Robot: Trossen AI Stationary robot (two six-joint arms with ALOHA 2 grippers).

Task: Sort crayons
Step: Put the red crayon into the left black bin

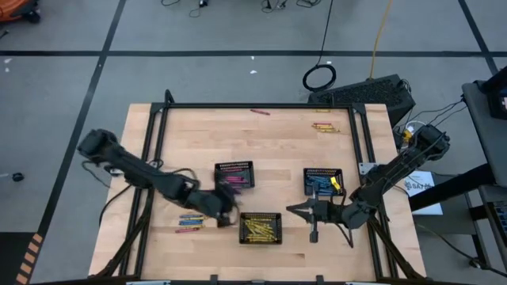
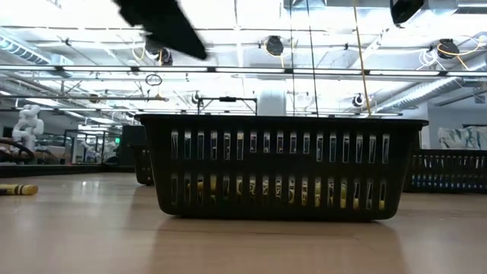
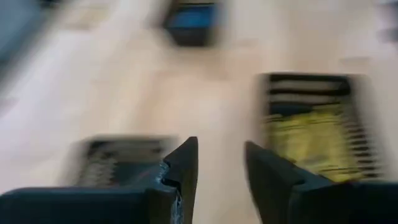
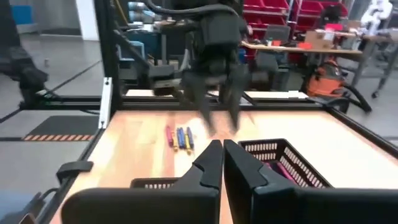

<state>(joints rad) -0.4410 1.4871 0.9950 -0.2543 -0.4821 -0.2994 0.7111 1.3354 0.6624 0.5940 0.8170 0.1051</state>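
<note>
Bare tabletop (image 1: pixel 277 150) stretches across the frame's upper middle, three black trays (image 1: pixel 261 228) clustered lower down. The left gripper (image 1: pixel 226 212), fingers parted on nothing, hangs just left of the yellow-filled tray. Loose crayons (image 1: pixel 190 222) lie lower left, long axes left-right. The right gripper (image 1: pixel 297 210) is pinched closed, empty.

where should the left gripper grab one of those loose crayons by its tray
Probably at the middle of a stick in the loose crayons, coming straight down with fingers across its thin width. They lie flat, side by side on the table, so an outer one is easiest for the left gripper.
</note>
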